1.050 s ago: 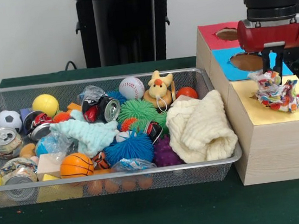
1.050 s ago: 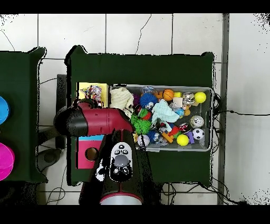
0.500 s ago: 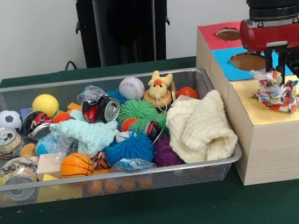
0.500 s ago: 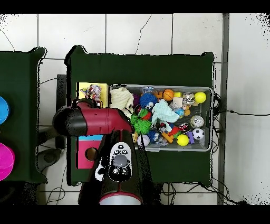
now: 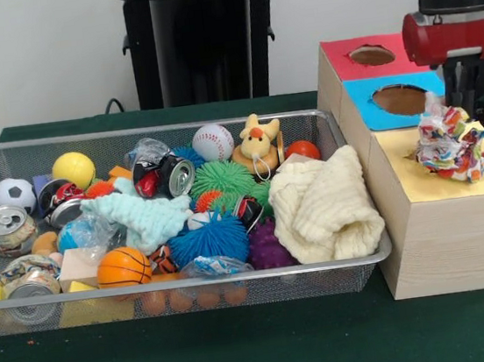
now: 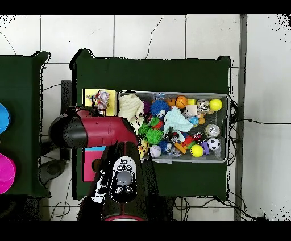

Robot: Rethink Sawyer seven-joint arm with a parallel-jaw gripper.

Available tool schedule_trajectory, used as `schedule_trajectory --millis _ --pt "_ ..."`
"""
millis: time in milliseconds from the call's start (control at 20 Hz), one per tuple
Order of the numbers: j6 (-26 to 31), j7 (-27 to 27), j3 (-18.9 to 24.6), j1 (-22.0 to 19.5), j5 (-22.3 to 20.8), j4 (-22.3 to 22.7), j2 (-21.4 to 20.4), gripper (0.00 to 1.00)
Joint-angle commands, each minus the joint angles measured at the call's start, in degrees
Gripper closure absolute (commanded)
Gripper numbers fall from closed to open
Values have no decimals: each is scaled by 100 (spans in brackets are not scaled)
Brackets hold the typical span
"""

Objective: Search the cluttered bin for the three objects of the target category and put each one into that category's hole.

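Observation:
A multicoloured rag (image 5: 454, 144) lies bunched on the yellow top (image 5: 455, 188) of the wooden box, over the spot where that panel's hole would be. My gripper (image 5: 465, 93) hangs just above and behind the rag's upper edge; the rag hides its tips. In the overhead view the rag (image 6: 101, 100) shows on the yellow panel, with the red arm (image 6: 96, 132) beside it covering the gripper. A cream knitted towel (image 5: 326, 206) and a teal cloth (image 5: 145, 218) lie in the mesh bin (image 5: 184, 285).
The box also has a blue panel with a hole (image 5: 400, 100) and a red panel with a hole (image 5: 371, 55). The bin holds balls, crushed cans, spiky toys, a plush duck (image 5: 256, 146) and blocks. Two round coloured discs (image 6: 4, 170) sit at the overhead's left edge.
The arm has moved up and to the right in the front view. The rag has shifted slightly right and stands a little taller.

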Motion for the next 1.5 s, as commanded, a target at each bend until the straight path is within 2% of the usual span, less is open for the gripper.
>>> schedule_trajectory --millis 50,200,400,850,1050,1250,1500 --pt "958 969 -44 -19 194 -183 -50 100" --pt "1034 996 -124 5 165 -258 -13 100" --pt "1066 1032 -238 67 110 -104 -153 100" --pt "1522 997 -549 135 40 -520 -57 100" --pt "1559 1047 -625 220 36 -443 -104 100" --pt "1780 1074 -734 252 35 -631 -74 100" --pt "1674 1092 -760 262 88 -387 -188 100"
